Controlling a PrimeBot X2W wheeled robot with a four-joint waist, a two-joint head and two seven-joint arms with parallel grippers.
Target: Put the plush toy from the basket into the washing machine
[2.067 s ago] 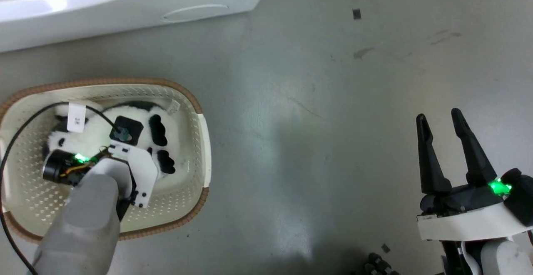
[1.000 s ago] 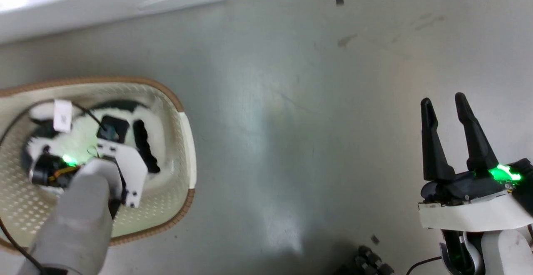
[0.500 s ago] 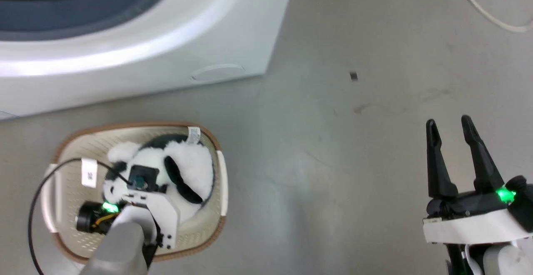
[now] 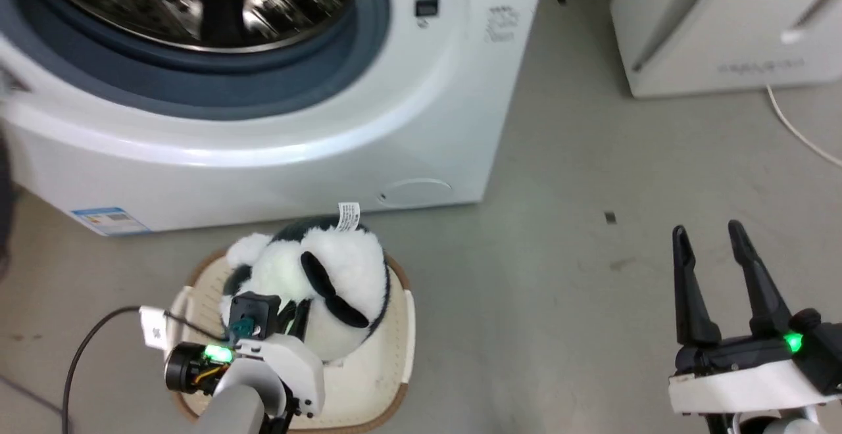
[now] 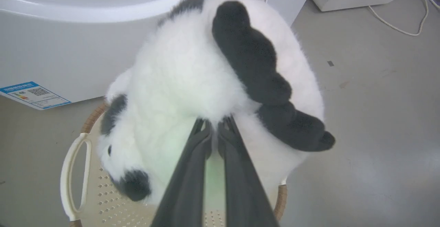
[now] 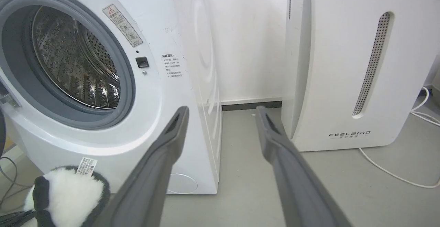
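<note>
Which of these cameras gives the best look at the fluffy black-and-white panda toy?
The left wrist view: the fluffy black-and-white plush toy is close and sharp, pinched by the left gripper. The head view has it smaller, over the cream perforated basket. The right wrist view catches one corner of it.

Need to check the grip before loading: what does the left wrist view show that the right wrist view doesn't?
Left wrist view: the left gripper shut on the fluffy white-and-black plush toy, held over the cream perforated plastic basket. Right wrist view: the open right gripper, plus the shiny steel drum and grey gasket. Both: the toy, the large white washing machine and the white FEELBIRD appliance.
</note>
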